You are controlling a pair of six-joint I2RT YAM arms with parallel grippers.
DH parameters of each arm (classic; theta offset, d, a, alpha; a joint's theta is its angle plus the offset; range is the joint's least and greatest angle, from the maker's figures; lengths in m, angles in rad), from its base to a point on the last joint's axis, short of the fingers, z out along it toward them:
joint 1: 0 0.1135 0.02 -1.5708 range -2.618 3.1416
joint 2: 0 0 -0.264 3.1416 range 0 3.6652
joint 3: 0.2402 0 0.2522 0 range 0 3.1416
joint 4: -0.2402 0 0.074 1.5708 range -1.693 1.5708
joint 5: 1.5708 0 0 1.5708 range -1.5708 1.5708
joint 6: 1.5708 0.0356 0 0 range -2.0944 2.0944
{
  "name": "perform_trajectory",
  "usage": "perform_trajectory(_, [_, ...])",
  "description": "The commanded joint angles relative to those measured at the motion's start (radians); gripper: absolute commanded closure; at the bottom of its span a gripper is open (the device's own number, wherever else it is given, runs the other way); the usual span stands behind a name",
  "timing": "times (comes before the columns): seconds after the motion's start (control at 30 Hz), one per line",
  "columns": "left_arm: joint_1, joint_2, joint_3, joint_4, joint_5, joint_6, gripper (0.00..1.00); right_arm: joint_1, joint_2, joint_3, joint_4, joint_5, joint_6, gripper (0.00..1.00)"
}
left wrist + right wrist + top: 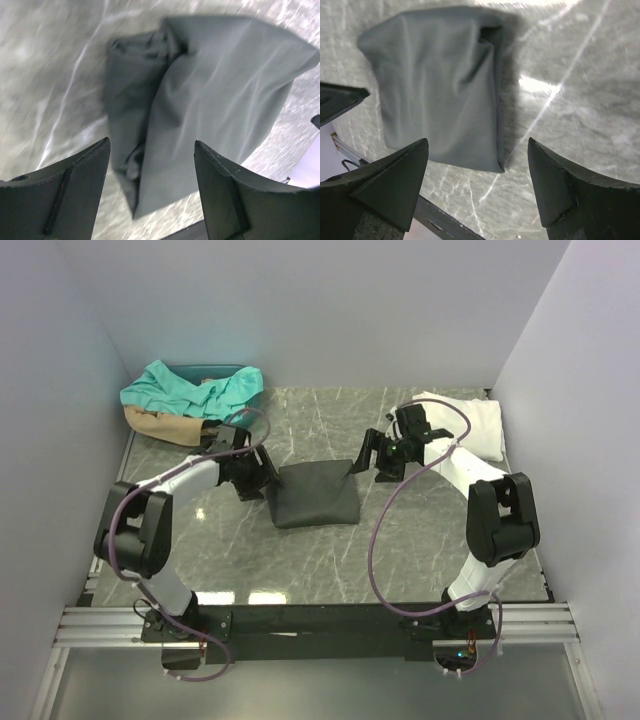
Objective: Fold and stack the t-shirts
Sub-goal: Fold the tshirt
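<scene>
- Centre: folded charcoal t-shirt [315, 495], a low obstacle between left claw [266, 478] and right claw [368, 458], both spread wide.
- Near side: bare counter [330, 560], open to passage between the arms.
- Far left corner: blocked by teal t-shirt [195, 390] heaped over tan t-shirt [160, 427].
- Far right: white t-shirt [470, 425] close against side wall [580, 390].

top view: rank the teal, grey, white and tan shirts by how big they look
1. teal shirt, loosely spread
2. grey shirt and white shirt: about alike, and the right arm hides part of the white, so unranked
3. tan shirt, mostly hidden under the teal
</scene>
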Motion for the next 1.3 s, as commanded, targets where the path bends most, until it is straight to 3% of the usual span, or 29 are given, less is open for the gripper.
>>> perform_trajectory(0.0, [-0.009, 0.055, 0.077, 0.046, -0.006, 0.002, 0.27, -0.004, -0.013, -0.001, 0.071, -0.033, -0.008, 0.14])
perform_trajectory(0.33, [-0.039, 0.198, 0.185, 0.04, -0.003, 0.018, 0.37, -0.003, -0.013, -0.024, 0.088, -0.041, 0.003, 0.14])
perform_trajectory(0.63, [-0.058, 0.234, 0.182, 0.055, 0.01, 0.016, 0.57, -0.004, -0.016, -0.041, 0.082, -0.035, -0.007, 0.15])
perform_trajectory(0.73, [-0.059, 0.244, 0.185, 0.061, 0.011, 0.015, 0.75, -0.003, -0.014, -0.047, 0.084, -0.035, -0.008, 0.15])
perform_trajectory(0.77, [-0.059, 0.247, 0.185, 0.061, 0.01, 0.013, 0.88, -0.004, -0.014, -0.05, 0.087, -0.036, -0.008, 0.15])
perform_trajectory(0.83, [-0.062, 0.245, 0.186, 0.045, -0.004, 0.012, 1.0, -0.003, -0.016, -0.054, 0.085, -0.036, -0.008, 0.15])
perform_trajectory(1.27, [-0.065, -0.058, -0.004, 0.072, -0.122, -0.073, 1.0, -0.003, -0.004, -0.083, 0.103, -0.039, -0.007, 0.15])
